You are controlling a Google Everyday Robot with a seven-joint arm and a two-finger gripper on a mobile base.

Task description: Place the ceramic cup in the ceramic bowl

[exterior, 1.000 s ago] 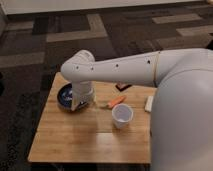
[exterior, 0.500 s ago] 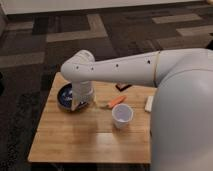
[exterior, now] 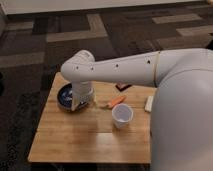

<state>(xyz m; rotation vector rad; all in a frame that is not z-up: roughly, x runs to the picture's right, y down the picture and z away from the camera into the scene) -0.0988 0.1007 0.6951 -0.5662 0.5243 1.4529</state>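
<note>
1. Compared with one second ago I see almost no change: the arm has kept the same pose and nothing on the pale wooden worktop (exterior: 75, 135) has moved.
2. The gripper (exterior: 80, 104) still hangs high over the right side of the wide dark-blue glazed ceramic bowl (exterior: 63, 96), near the left edge of the worktop. The wrist hides part of the bowl. The gripper stands open, and I see nothing held in it.
3. The small plain white ceramic cup (exterior: 122, 115) stands upright and free in the middle of the worktop, a little toward the right edge. It is well apart from both the gripper and the bowl.
4. Between the bowl and the cup lies a small orange, carrot-like piece (exterior: 116, 102). It is just beside the cup on the far side, and I cannot tell whether they touch. A flat white rectangular block (exterior: 149, 103) lies near the right edge.
5. For the task this pause means, in my judgement, that no progress was made in this second: the cup is not yet grasped and the bowl is still without it.
6. I think the next move must carry the gripper away from the bowl, toward the cup, and bring it down around the cup without pushing the orange piece.
</note>
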